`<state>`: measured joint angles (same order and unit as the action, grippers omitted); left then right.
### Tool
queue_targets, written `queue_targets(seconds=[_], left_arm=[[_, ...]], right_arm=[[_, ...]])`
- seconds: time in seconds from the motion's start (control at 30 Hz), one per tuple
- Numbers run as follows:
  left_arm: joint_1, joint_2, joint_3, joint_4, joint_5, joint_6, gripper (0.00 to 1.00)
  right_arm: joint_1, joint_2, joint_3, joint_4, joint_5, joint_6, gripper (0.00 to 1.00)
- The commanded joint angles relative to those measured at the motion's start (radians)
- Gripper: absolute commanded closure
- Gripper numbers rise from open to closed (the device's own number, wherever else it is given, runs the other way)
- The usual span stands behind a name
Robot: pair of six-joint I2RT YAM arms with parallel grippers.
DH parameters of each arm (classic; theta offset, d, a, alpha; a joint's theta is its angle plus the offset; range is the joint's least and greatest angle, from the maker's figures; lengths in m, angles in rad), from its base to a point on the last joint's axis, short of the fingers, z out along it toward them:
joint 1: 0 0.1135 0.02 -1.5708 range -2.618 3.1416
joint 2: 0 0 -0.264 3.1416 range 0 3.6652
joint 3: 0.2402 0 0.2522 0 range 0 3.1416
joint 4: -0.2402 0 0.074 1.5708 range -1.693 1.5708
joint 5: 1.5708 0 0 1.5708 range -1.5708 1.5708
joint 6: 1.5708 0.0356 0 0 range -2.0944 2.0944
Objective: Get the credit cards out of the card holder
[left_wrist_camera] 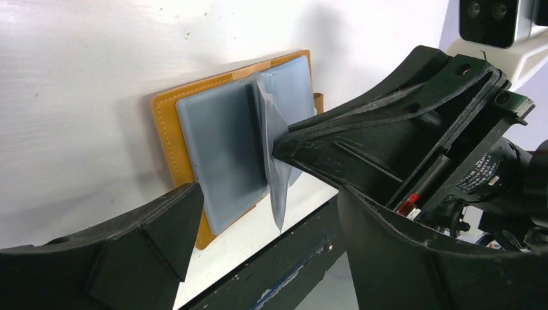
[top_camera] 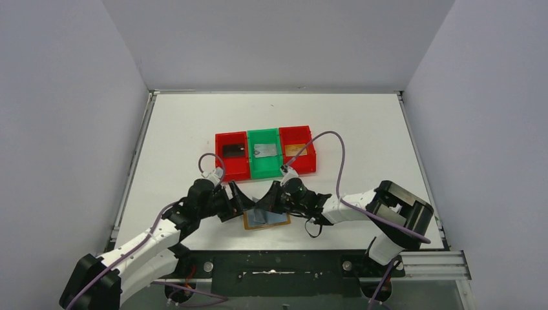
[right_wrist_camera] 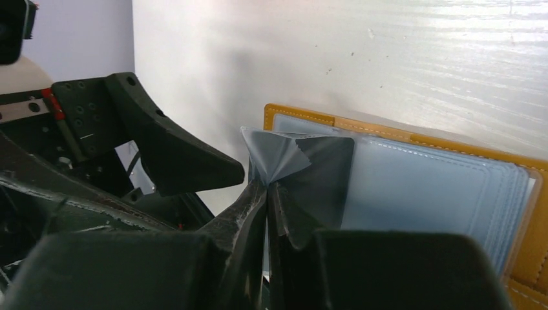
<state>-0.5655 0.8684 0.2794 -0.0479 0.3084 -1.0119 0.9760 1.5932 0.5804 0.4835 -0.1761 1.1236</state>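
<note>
- Pinching a pale blue-grey, translucent plastic sleeve [right_wrist_camera: 279, 157] near its free corner, the right tool [right_wrist_camera: 267, 185] has its two black fingers pressed together on it. The sleeve crumples at the pinch and stands lifted off the rest.
- The left tool [left_wrist_camera: 268, 197] has its black fingers spread wide apart and grips nothing. One fingertip [left_wrist_camera: 189, 201] sits just beside the holder's near edge, and the lifted sleeve hangs between the two fingers.
- The sleeve is part of the tan-brown, stitched, leather-like folding card holder [left_wrist_camera: 165, 129], which lies open and flat with its other pale sleeves stacked inside.
- The card holder rests on the white surface [top_camera: 362, 129] close to its near edge, between the two arms.
- Farther back, apart from the holder, three small plastic bins stand side by side in a row: a left red bin [top_camera: 234, 174], a green bin [top_camera: 265, 172] and a right red bin [top_camera: 301, 167].
- A flat black card [top_camera: 232, 150] lies in the left red bin, a silver-grey card [top_camera: 265, 152] in the green bin, and an orange-brown card [top_camera: 296, 149] in the right red bin.
</note>
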Motion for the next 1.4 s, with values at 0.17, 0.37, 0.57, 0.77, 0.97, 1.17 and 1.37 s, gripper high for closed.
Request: queue_targets(seconds=[0.17,0.37,0.57,0.77,0.97,1.17,1.37], left_arm=[[-0.027,0.019,-0.090,0.341,-0.013,-0.130,0.37],[-0.031,0.072,-0.095,0.394,0.042,-0.124,0.44],[-0.034,0.104,-0.114,0.459,0.115,-0.126,0.56],[-0.036,0.106,-0.109,0.383,0.131,-0.073,0.60],[-0.039,0.128,-0.081,0.292,0.118,-0.003,0.72],[-0.040,0.159,-0.065,0.285,0.120,0.023,0.88],[-0.043,0.150,-0.032,0.236,0.089,0.049,0.96]], right_arm=[[-0.021,0.017,-0.038,0.231,-0.043,0.072,0.94],[-0.023,0.031,-0.041,0.239,-0.049,0.080,0.92],[-0.025,0.043,-0.042,0.263,-0.064,0.089,0.92],[-0.026,0.046,-0.037,0.259,-0.068,0.089,0.90],[-0.026,0.047,-0.041,0.268,-0.066,0.092,0.88],[-0.027,0.045,-0.039,0.255,-0.069,0.088,0.85],[-0.027,0.011,-0.028,0.190,-0.053,0.057,0.66]])
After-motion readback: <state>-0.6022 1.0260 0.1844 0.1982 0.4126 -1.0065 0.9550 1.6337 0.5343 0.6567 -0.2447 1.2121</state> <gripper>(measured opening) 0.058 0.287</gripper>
